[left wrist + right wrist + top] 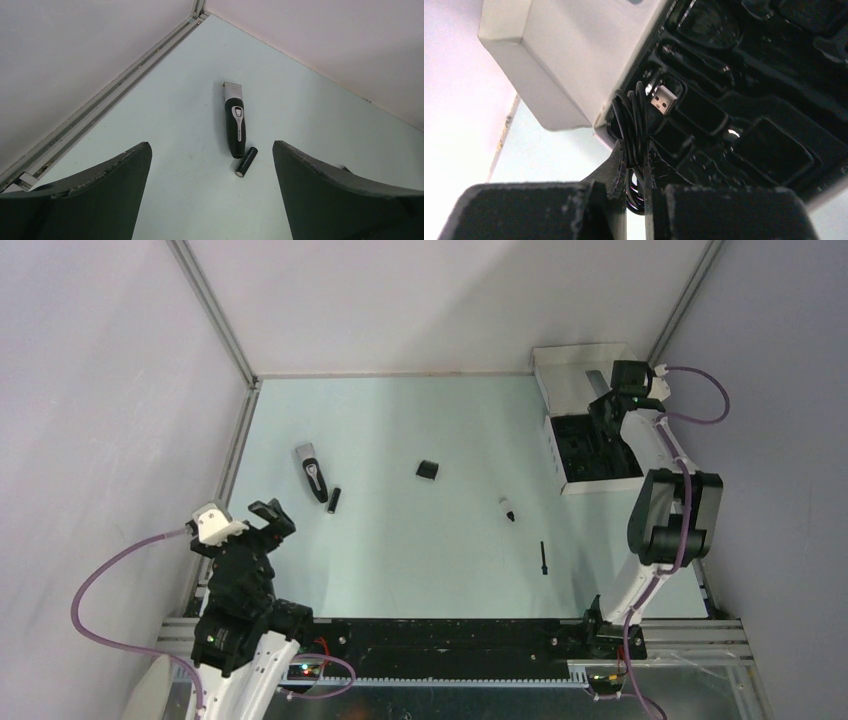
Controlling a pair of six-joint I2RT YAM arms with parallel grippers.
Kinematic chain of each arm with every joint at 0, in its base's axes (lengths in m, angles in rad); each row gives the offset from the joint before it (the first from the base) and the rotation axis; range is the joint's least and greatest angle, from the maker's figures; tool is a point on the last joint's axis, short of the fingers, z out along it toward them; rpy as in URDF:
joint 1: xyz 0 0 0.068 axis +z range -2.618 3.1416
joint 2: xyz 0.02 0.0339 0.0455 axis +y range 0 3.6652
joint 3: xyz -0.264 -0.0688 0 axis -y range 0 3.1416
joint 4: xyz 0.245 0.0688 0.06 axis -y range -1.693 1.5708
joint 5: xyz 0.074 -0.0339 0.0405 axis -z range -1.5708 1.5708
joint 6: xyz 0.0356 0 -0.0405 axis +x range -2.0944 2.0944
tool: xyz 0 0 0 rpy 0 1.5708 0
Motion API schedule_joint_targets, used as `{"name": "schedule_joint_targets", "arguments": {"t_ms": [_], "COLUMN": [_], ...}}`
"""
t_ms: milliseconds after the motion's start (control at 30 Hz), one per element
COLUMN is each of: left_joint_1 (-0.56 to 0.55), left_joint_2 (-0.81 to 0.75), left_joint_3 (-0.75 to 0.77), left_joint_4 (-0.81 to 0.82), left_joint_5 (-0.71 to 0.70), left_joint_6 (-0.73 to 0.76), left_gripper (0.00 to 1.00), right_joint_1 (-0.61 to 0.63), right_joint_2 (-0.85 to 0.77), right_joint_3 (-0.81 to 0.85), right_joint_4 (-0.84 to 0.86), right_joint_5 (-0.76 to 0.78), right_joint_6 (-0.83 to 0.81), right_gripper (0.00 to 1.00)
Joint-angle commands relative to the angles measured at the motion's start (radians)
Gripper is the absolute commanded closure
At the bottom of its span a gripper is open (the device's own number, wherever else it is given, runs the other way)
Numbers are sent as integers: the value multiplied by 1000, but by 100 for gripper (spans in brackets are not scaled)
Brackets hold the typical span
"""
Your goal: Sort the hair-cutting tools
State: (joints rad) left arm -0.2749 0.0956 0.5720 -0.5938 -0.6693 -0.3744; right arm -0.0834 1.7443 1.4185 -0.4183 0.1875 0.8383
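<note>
The silver-grey and black hair clipper (311, 471) lies on the table at the left, with a small black cylinder (334, 501) by its near end; both show in the left wrist view, clipper (235, 120) and cylinder (246, 161). A black blocky piece (427, 470), a small black-and-white piece (508, 508) and a thin stick brush (543, 558) lie mid-table. My left gripper (262, 524) is open and empty, near the clipper. My right gripper (607, 406) is shut on the coiled black cable (635, 125) with its USB plug, held over the box's black tray (744, 130).
The white box (583, 370) with its black tray (600, 455) stands at the back right, its lid raised against the corner. Grey walls and metal rails bound the table on the left, back and right.
</note>
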Motion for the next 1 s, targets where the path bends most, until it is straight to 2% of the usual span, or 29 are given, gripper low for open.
{"name": "schedule_joint_targets", "arguments": {"t_ms": [0,267,967], "left_joint_1": [-4,-5,-4], "left_joint_2": [31,52,55], "left_joint_3": [8,9,6], "left_joint_4": [16,13,23], "left_joint_5": [-33,-45,-33], "left_joint_6": [5,10,19], "left_gripper": [2,2,2], "right_joint_1": [-9,1,40], "right_joint_2": [90,216,267], "right_joint_3": [122,212,130], "right_joint_4": [40,-3,-16], "right_joint_5": [35,42,94], "right_joint_6": [58,174,364], "right_gripper": [97,95,88]}}
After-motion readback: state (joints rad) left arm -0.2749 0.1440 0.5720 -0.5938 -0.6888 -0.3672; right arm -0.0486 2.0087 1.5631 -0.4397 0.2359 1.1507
